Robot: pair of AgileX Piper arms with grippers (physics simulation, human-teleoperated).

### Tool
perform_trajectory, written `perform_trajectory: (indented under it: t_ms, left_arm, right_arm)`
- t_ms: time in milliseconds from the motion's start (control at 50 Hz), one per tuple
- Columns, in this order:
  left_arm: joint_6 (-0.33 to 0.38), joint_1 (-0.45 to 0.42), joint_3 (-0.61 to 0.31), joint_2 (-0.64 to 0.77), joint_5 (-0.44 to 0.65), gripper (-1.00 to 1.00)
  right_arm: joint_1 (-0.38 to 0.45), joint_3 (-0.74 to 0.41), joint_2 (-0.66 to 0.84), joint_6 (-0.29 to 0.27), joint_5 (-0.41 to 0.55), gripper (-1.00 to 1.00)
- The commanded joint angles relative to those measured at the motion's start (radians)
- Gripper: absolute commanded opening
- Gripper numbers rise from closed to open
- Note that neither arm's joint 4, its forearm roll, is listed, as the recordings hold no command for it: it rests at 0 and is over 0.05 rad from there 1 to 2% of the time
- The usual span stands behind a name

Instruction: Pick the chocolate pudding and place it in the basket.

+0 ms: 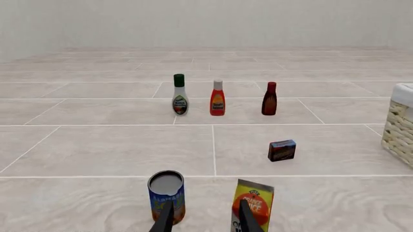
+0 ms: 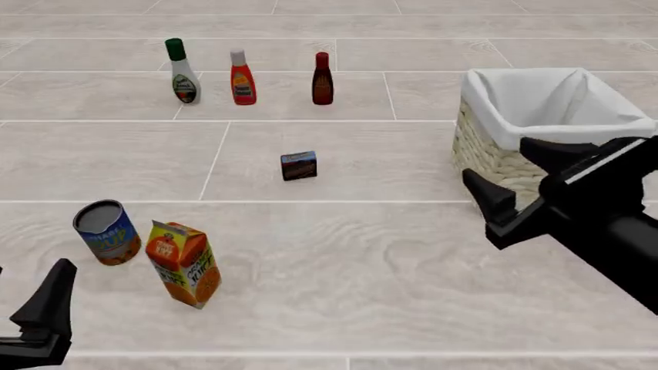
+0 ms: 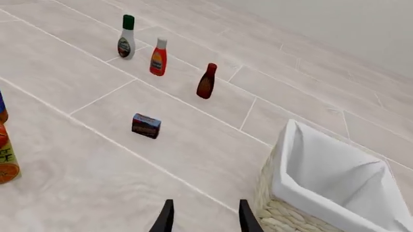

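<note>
The right gripper [image 2: 509, 202] hangs above the counter [image 2: 391, 270] just in front of the basket, its jaws spread apart with nothing between them; its own wrist view shows the two fingertips [image 3: 166, 217] parted over bare surface beside the basket's near corner. The left gripper [image 2: 41, 324] sits low at the near left edge of the front view, and its wrist view shows its fingers [image 1: 164, 220] likewise parted and holding nothing, pointed toward the can and the carton.

The basket [image 2: 494, 154], pale wicker with a white cloth lining folded over its rim, stands at the right side of the counter and is the largest thing there. The orange juice carton [image 2: 183, 264] stands at near left, tilted a little, with a blue-labelled can [image 2: 107, 233] upright just beside it on its left.

Along the far side three bottles stand in a row: a white one with a green cap [image 2: 183, 72], a red one with a white cap [image 2: 242, 79] and a dark red-brown one [image 2: 322, 79], near each other but not touching.

The chocolate pudding [image 2: 298, 166], a small dark box, rests on the counter near the middle, well apart from the basket, the bottles and both grippers.
</note>
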Motion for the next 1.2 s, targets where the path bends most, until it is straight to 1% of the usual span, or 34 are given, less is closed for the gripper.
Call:
perform_trajectory:
  t_ms: [20, 60, 80, 100, 160, 200, 240, 260, 300, 320, 340, 360, 380, 400, 420, 440, 480, 500, 560, 580, 620, 680, 720, 740, 800, 860, 920, 940, 960, 980, 1000, 1040, 1100, 1200]
  left_arm:
    - [-0.004, 0.001, 0.004, 0.001, 0.0, 1.0]
    - [0.003, 0.001, 0.004, 0.0, -0.007, 1.0]
    - [0.003, 0.0, 0.004, 0.0, -0.007, 1.0]
    - [0.003, 0.0, 0.004, 0.0, -0.007, 1.0]
    - [-0.003, 0.001, 0.005, 0.001, -0.002, 1.0]
    - [0.002, 0.001, 0.004, 0.0, -0.007, 1.0]
    - [0.0, 0.001, 0.004, 0.0, -0.005, 1.0]
    - [0.0, 0.001, 0.004, 0.0, -0.005, 1.0]
    - [-0.003, 0.001, 0.004, 0.001, -0.001, 1.0]
    - [0.001, 0.001, 0.004, 0.0, -0.005, 1.0]
    - [0.002, 0.001, 0.004, 0.0, -0.007, 1.0]
    - [0.002, 0.001, 0.004, 0.0, -0.007, 1.0]
    - [0.0, 0.001, 0.004, 0.0, -0.004, 1.0]
    - [-0.003, 0.001, 0.004, 0.001, -0.001, 1.0]
    - [-0.002, 0.001, 0.005, 0.001, -0.002, 1.0]
    - [0.001, 0.001, 0.004, 0.0, -0.006, 1.0]
    - [0.001, 0.001, 0.005, 0.0, -0.006, 1.0]
    - [0.0, 0.001, 0.005, 0.0, -0.004, 1.0]
    - [0.002, 0.001, 0.005, 0.0, -0.008, 1.0]
    - [0.002, 0.001, 0.005, 0.0, -0.008, 1.0]
    - [0.0, 0.001, 0.005, 0.0, -0.005, 1.0]
    - [0.001, 0.001, 0.006, 0.0, -0.007, 1.0]
    - [0.001, 0.001, 0.005, 0.0, -0.006, 1.0]
    - [-0.002, 0.001, 0.005, 0.0, -0.003, 1.0]
    - [0.001, 0.001, 0.004, 0.0, -0.006, 1.0]
    - [-0.002, 0.001, 0.004, 0.0, -0.003, 1.0]
    - [0.001, 0.001, 0.004, 0.0, -0.006, 1.0]
    - [0.001, 0.001, 0.004, 0.0, -0.005, 1.0]
    - [-0.003, 0.001, 0.004, 0.0, -0.001, 1.0]
    - [-0.003, 0.001, 0.004, 0.0, 0.0, 1.0]
    - [0.0, 0.001, 0.003, 0.0, -0.004, 1.0]
    - [0.0, 0.001, 0.004, 0.0, -0.003, 1.0]
    - [-0.002, 0.001, 0.004, 0.0, -0.002, 1.0]
    - [0.0, 0.001, 0.005, 0.0, -0.005, 1.0]
  right_arm:
    - [0.078, -0.154, 0.182, -0.072, 0.051, 1.0]
    - [0.11, -0.189, 0.213, -0.092, 0.074, 1.0]
    - [0.1, -0.197, 0.229, -0.116, 0.076, 1.0]
    - [0.11, -0.215, 0.245, -0.116, 0.089, 1.0]
    - [0.126, -0.252, 0.312, -0.169, 0.12, 1.0]
    - [0.108, -0.283, 0.348, -0.183, 0.137, 1.0]
    - [0.105, -0.309, 0.382, -0.217, 0.156, 1.0]
    - [0.105, -0.309, 0.382, -0.217, 0.156, 1.0]
    - [0.105, -0.351, 0.388, -0.206, 0.183, 1.0]
    - [0.115, -0.365, 0.401, -0.226, 0.2, 1.0]
    - [0.117, -0.366, 0.41, -0.268, 0.202, 1.0]
    - [0.122, -0.375, 0.418, -0.296, 0.209, 1.0]
    - [0.12, -0.4, 0.425, -0.292, 0.228, 1.0]
    - [0.125, -0.412, 0.435, -0.304, 0.241, 1.0]
    - [0.124, -0.431, 0.449, -0.33, 0.253, 1.0]
    - [0.125, -0.453, 0.456, -0.32, 0.271, 1.0]
    - [0.12, -0.489, 0.481, -0.362, 0.298, 1.0]
    - [0.117, -0.505, 0.488, -0.36, 0.307, 1.0]
    - [0.117, -0.556, 0.534, -0.394, 0.342, 1.0]
    - [0.117, -0.556, 0.534, -0.394, 0.343, 1.0]
    - [0.112, -0.577, 0.559, -0.432, 0.35, 1.0]
    - [0.133, -0.607, 0.592, -0.451, 0.377, 1.0]
    - [0.172, -0.619, 0.601, -0.458, 0.388, 1.0]
    - [0.175, -0.63, 0.611, -0.461, 0.392, 1.0]
    - [0.178, -0.66, 0.647, -0.489, 0.398, 1.0]
    - [0.179, -0.691, 0.671, -0.496, 0.407, 1.0]
    - [0.179, -0.724, 0.706, -0.537, 0.418, 1.0]
    - [0.179, -0.742, 0.713, -0.532, 0.424, 1.0]
    - [0.181, -0.761, 0.735, -0.56, 0.438, 1.0]
    - [0.181, -0.769, 0.739, -0.558, 0.442, 1.0]
    - [0.182, -0.783, 0.754, -0.582, 0.447, 1.0]
    - [0.183, -0.81, 0.776, -0.607, 0.459, 1.0]
    - [0.181, -0.836, 0.796, -0.624, 0.472, 1.0]
    - [0.183, -0.921, 0.853, -0.654, 0.507, 1.0]
